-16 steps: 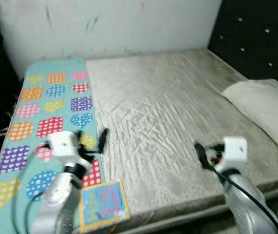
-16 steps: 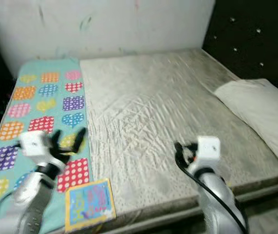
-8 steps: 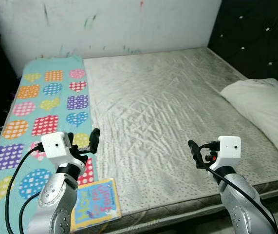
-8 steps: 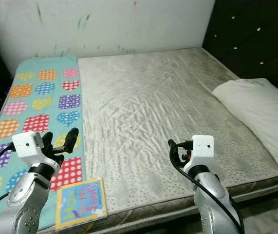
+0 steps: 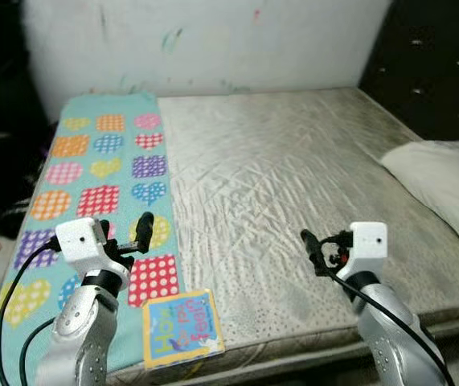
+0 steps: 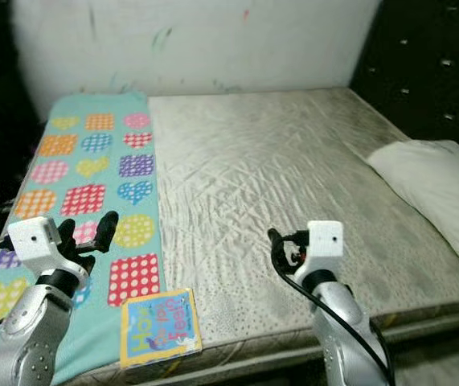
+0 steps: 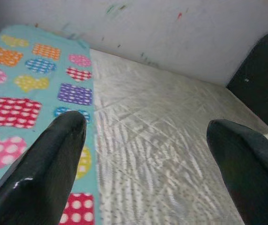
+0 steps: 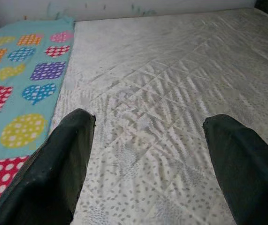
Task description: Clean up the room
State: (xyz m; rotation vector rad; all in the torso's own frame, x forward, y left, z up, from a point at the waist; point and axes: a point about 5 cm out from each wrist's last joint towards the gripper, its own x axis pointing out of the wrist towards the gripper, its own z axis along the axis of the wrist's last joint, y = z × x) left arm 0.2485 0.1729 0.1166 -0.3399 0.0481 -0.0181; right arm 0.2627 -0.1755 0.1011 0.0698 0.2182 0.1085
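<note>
A wide bare mattress [image 5: 293,193] runs from the marked wall [image 5: 213,40] to its near edge, with open room across its middle. A heart-patterned blanket [image 5: 108,169] covers its left strip, and a children's book [image 5: 182,326] lies at the near edge, partly on the blanket. A white pillow [image 5: 446,181] rests at the right side beside the dark headboard [image 5: 438,64]. The left gripper [image 5: 124,237] hovers over the blanket, fingers spread wide and empty; the right gripper [image 5: 313,249] hangs over the mattress, likewise wide apart and empty.
</note>
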